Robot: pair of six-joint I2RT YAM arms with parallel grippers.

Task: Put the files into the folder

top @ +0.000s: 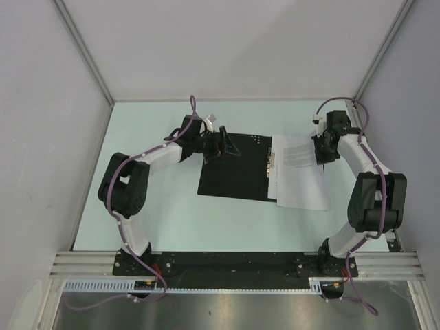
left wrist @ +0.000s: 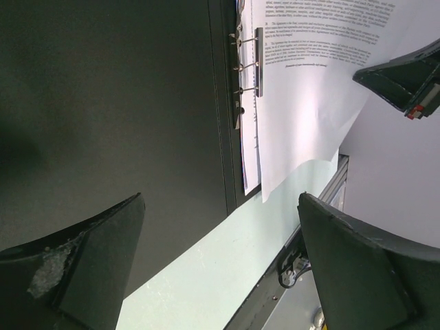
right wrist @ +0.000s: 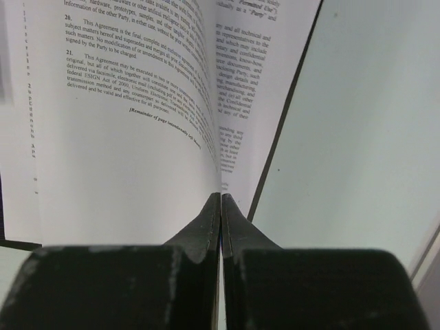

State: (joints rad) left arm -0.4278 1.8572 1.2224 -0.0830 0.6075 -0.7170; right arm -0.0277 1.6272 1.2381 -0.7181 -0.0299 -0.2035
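Files (top: 299, 177) sit on the right half of the open folder (top: 230, 175), near corner hanging off onto the table (top: 158, 213). Imo the right gripper (top: 323, 148) (clamped tight at their outer edge, can't tell if a sheet's nipped) should slide them slow & flat toward the spine clip (left wrist: 258, 62), w/ the left gripper (top: 216, 148) spread wide, holding nothing, over the black half. Top cam gives the overhang; only left wrist cam shows the clip's rings, right wrist cam the top sheet bowing.
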